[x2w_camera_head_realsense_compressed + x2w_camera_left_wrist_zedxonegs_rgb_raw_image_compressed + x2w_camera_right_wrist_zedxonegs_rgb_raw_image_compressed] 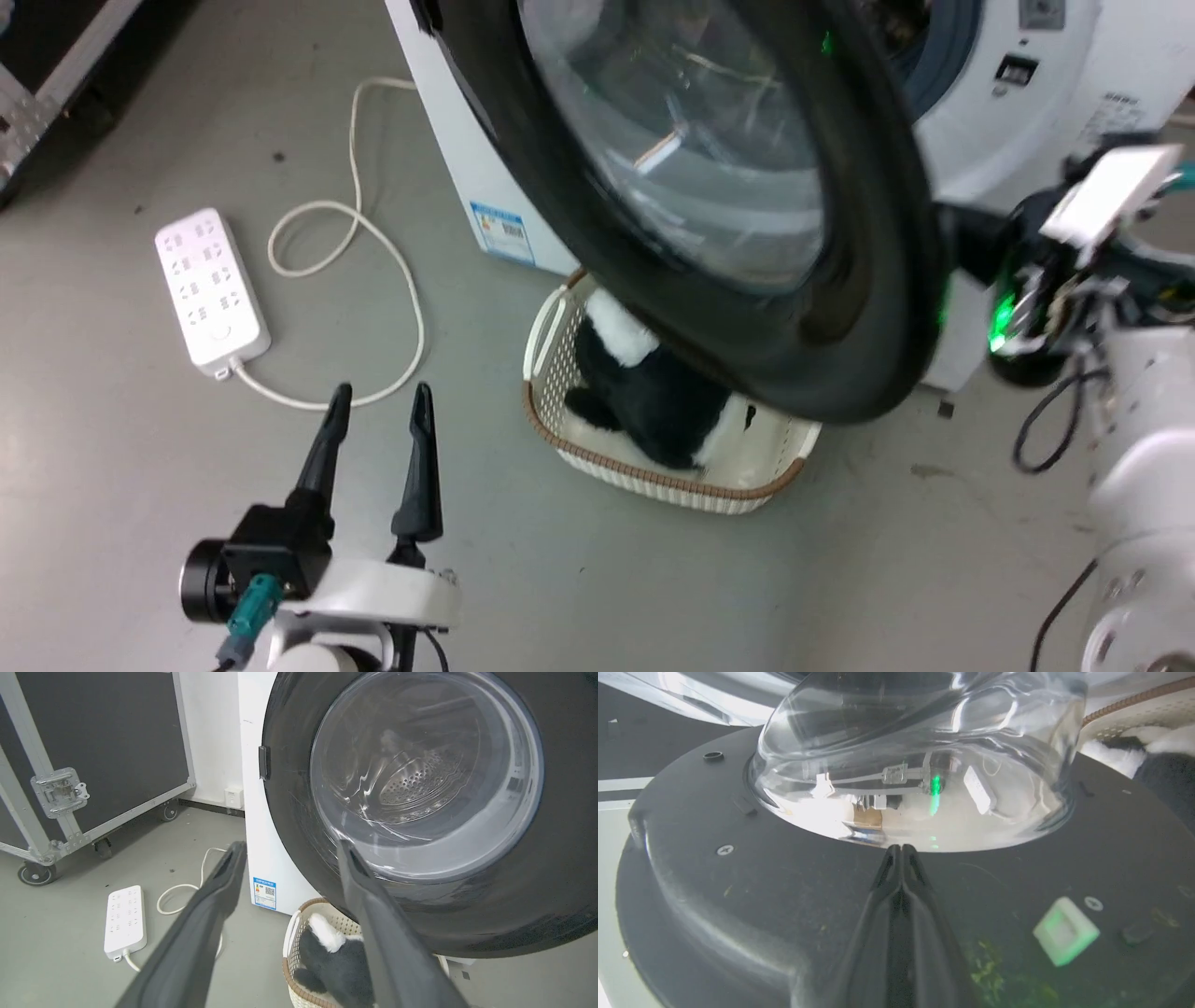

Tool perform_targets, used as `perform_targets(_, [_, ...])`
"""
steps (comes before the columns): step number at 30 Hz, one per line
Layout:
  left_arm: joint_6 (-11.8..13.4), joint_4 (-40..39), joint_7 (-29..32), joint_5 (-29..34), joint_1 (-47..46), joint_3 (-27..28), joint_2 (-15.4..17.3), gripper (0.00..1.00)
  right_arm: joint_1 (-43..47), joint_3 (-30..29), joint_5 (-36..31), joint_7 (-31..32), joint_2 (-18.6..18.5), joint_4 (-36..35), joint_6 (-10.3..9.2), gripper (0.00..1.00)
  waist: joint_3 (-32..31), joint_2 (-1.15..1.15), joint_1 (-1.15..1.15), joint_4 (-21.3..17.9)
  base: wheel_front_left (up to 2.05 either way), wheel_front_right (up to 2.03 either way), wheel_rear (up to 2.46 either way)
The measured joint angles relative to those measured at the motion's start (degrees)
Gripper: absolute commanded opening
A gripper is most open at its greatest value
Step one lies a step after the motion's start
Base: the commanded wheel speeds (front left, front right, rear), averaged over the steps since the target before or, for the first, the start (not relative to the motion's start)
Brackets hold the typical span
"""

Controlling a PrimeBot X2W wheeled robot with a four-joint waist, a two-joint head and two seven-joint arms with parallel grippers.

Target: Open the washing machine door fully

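The washing machine door (878,280) stands partly swung out from the white machine (1027,121), its glossy black rim around a bulging glass bowl (691,140). My right wrist (1036,289) sits behind the door's free edge, where the rim hides the fingers. In the right wrist view my right gripper (901,848) is shut with nothing between its fingers, tips at the door's black inner face (738,896) just below the bowl (915,765). My left gripper (381,390) hangs open over the floor, left of the door (560,882) and apart from it.
A white basket (653,481) holding a black and white plush toy (653,392) stands on the floor under the door. A white power strip (210,285) and its looped cord (392,261) lie to the left. A black wheeled case (93,742) stands further left.
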Motion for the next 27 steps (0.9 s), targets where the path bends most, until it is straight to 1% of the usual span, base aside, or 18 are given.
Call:
perform_targets(4, [-0.03,0.64,0.0,0.09,1.53,-0.47,0.01,1.0,4.99,11.96,11.49,0.4,-0.04,-0.85,0.03,0.0,-2.28,0.0,0.0,-0.39,0.0,0.0,0.0])
perform_targets(7, [-0.55,1.31,0.0,0.46,2.31,-1.32,0.0,1.0,9.89,22.03,20.13,-0.54,0.02,-3.97,0.03,0.0,-3.38,0.0,0.0,-0.54,0.0,0.0,0.0])
perform_targets(11, [-1.6,2.71,0.0,0.52,3.59,-2.42,-0.01,1.0,17.4,35.78,30.5,-4.15,0.03,-9.88,0.03,0.0,-4.28,0.0,0.0,-0.71,0.0,0.0,0.0])
perform_targets(15, [-2.1,3.6,0.0,0.51,4.63,-3.37,0.0,1.0,23.18,47.78,37.65,-9.31,0.31,-15.88,0.03,0.0,-4.62,0.0,0.01,-0.99,0.0,0.0,0.0])
perform_targets(17, [-2.13,3.78,0.0,0.49,4.84,-3.71,-0.01,1.0,24.55,51.99,39.86,-12.02,0.43,-17.98,0.03,0.0,-4.71,0.0,0.0,-1.09,0.0,0.0,0.0])
perform_targets(19, [-2.12,3.81,0.0,0.48,4.85,-3.8,0.0,1.0,24.77,54.7,41.08,-14.41,0.51,-19.27,0.03,0.0,-4.7,0.0,0.01,-1.18,0.0,0.0,0.0])
perform_targets(22, [-2.12,3.86,0.0,0.33,4.85,-3.7,-0.01,1.0,24.77,56.34,41.54,-17.56,0.53,-19.95,0.03,0.0,-4.69,0.0,0.01,-1.4,0.0,0.0,0.0])
perform_targets(23, [-2.13,3.86,0.0,0.24,4.85,-3.59,0.0,1.0,24.76,56.45,41.52,-18.44,0.52,-19.96,0.03,0.02,-4.71,0.0,0.01,-1.52,0.0,0.0,0.0])
perform_targets(24, [-2.13,3.85,0.0,0.05,4.85,-3.37,-0.01,1.0,24.75,56.43,41.24,-19.85,0.37,-20.03,0.03,0.8,-4.76,0.0,0.01,-1.67,0.0,0.0,0.0])
perform_targets(25, [-2.14,3.83,0.0,-0.09,4.85,-3.13,0.0,1.0,24.74,56.24,40.73,-21.56,0.08,-20.25,0.03,1.0,-4.85,0.0,0.01,-1.88,0.0,0.0,0.0])
perform_targets(27, [-2.16,3.79,0.0,-0.1,4.85,-2.48,0.0,1.0,24.73,55.9,39.77,-24.29,-0.89,-21.43,0.03,1.0,-5.14,0.0,0.01,-2.34,0.0,0.0,0.0])
